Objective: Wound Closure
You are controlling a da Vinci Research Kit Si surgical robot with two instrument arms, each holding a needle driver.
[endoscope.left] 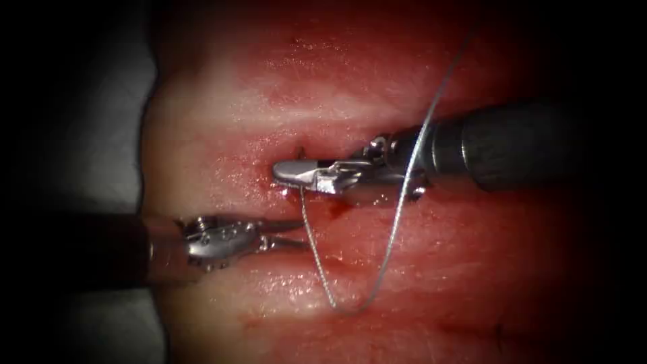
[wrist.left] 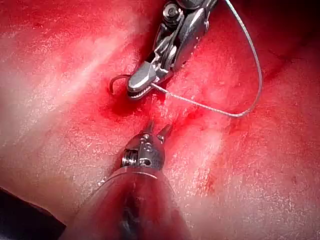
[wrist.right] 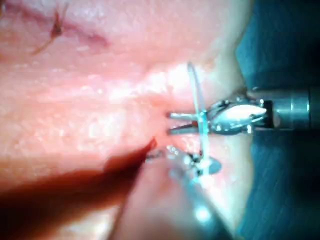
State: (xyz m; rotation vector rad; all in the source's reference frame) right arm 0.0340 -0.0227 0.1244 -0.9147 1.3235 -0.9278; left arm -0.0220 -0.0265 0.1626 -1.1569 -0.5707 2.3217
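At the cut, right tool (endoscope.left: 286, 172) grips needle (wrist.left: 116, 83); left tool (endoscope.left: 296, 234) open, empty

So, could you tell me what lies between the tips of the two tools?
In the endoscope view, a strand of thread hangs from the right tool across bare, red-stained tissue, passing just off the left tool's open tips.

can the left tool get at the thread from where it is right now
Probably yes. The left tool has its jaws open and holds nothing, and the thread runs right past its tips with nothing between. The right tool holds the needle.
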